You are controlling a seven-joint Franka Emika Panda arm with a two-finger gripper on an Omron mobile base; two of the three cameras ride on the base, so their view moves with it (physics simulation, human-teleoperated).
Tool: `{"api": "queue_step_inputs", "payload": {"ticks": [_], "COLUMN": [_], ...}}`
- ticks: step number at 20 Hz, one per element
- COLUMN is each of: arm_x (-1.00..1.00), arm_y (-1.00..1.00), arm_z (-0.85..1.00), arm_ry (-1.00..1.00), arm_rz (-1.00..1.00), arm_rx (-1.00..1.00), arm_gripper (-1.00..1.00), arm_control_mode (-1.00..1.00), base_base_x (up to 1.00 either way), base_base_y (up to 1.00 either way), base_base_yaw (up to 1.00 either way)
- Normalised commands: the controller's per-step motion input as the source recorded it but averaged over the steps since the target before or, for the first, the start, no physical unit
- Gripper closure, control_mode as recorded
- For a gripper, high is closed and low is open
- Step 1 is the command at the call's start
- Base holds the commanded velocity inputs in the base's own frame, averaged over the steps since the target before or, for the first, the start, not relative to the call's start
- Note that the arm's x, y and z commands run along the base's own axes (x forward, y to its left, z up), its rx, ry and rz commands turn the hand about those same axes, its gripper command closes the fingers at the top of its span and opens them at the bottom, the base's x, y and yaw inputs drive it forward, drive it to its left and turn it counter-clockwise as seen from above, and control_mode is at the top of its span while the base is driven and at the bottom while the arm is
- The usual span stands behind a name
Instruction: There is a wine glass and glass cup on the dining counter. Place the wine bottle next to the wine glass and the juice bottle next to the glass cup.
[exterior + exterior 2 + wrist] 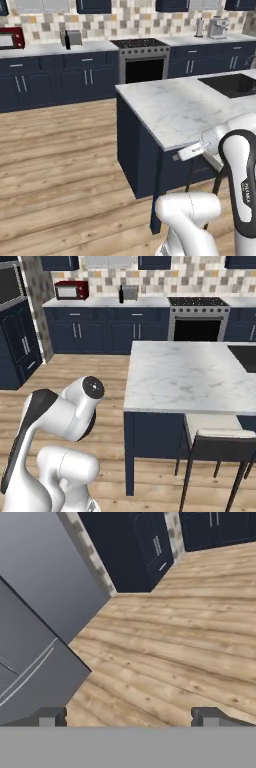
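The wine bottle (pixel 67 40) (pixel 120 294), a slim dark bottle, stands on the far wall counter right beside a silver toaster (pixel 74 37) (pixel 130 291). The dining counter (pixel 172 107) (pixel 180 373), white marble on a navy base, lies in front of me with bare top in sight. My gripper (pixel 129 717) is open, its fingertips (pixel 50 717) wide apart with nothing between them. It faces the wooden floor, far from the bottle. The wine glass, glass cup and juice bottle are out of view.
A red microwave (pixel 11 37) (pixel 71 290) sits on the wall counter, and a stove (pixel 143 60) (pixel 197 318) to its right. A sink (pixel 232 84) is set in the island. A chair (pixel 216 437) stands at the island's near side. A grey fridge (pixel 35 612) is at left.
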Motion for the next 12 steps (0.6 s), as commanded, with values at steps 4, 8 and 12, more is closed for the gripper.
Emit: {"api": "queue_step_inputs", "payload": {"ticks": [4, 8, 12], "arm_x": [0.00, 0.00, 0.00], "arm_y": [0.00, 0.00, 0.00], "arm_z": [0.00, 0.00, 0.00], "arm_ry": [0.00, 0.00, 0.00], "arm_rz": [0.00, 0.00, 0.00], "arm_rx": [0.00, 0.00, 0.00], "arm_gripper": [-1.00, -1.00, -1.00], "arm_control_mode": [1.00, 1.00, 1.00], "base_base_x": [0.31, 0.44, 0.65], "base_base_y": [0.91, 0.83, 0.70], "base_base_yaw": [0.00, -0.02, -0.05]}}
